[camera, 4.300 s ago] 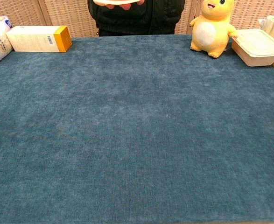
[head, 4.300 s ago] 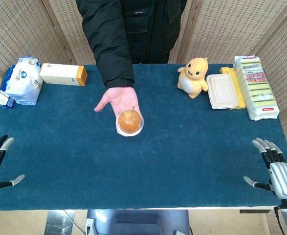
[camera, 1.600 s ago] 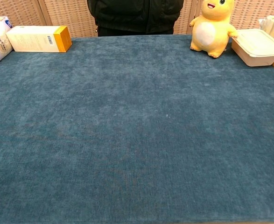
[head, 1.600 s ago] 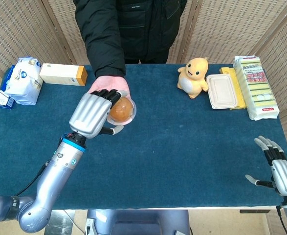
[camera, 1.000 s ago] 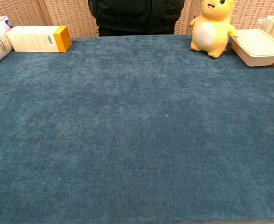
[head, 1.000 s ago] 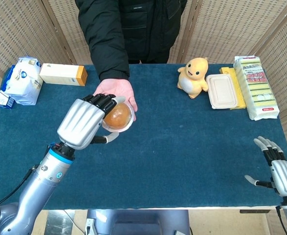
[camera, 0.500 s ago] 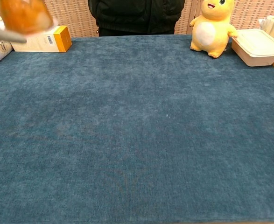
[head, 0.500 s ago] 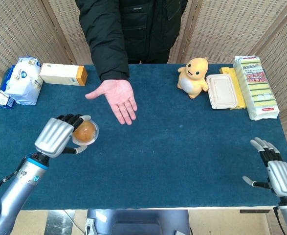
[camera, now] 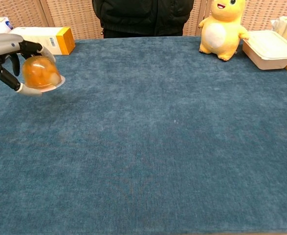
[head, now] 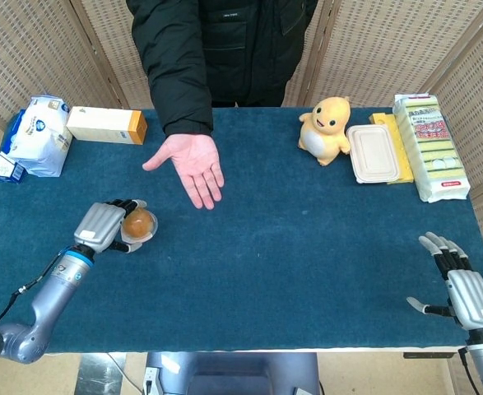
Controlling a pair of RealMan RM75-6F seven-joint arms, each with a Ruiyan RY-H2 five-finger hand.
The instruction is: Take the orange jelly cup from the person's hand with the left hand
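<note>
My left hand (head: pixel 101 226) (camera: pixel 9 56) grips the orange jelly cup (head: pixel 138 223) (camera: pixel 39 73) low over the left side of the blue table, fingers curled over its dome and thumb under its rim. The person's hand (head: pixel 190 164) lies palm up and empty further back, well apart from the cup. Near the table's front right corner my right hand (head: pixel 463 290) is open with its fingers spread and holds nothing; the chest view does not show it.
A white bag (head: pixel 37 136) and an orange-ended box (head: pixel 107 125) (camera: pixel 40 40) stand at the back left. A yellow plush toy (head: pixel 327 129) (camera: pixel 222 27), a lidded container (head: pixel 373 153) (camera: pixel 270 48) and a sponge pack (head: pixel 429 145) sit at the back right.
My left hand closed on the jelly cup, lifted it off the person's palm and carried it left, toward me and down near the table. The person's palm is now empty.
</note>
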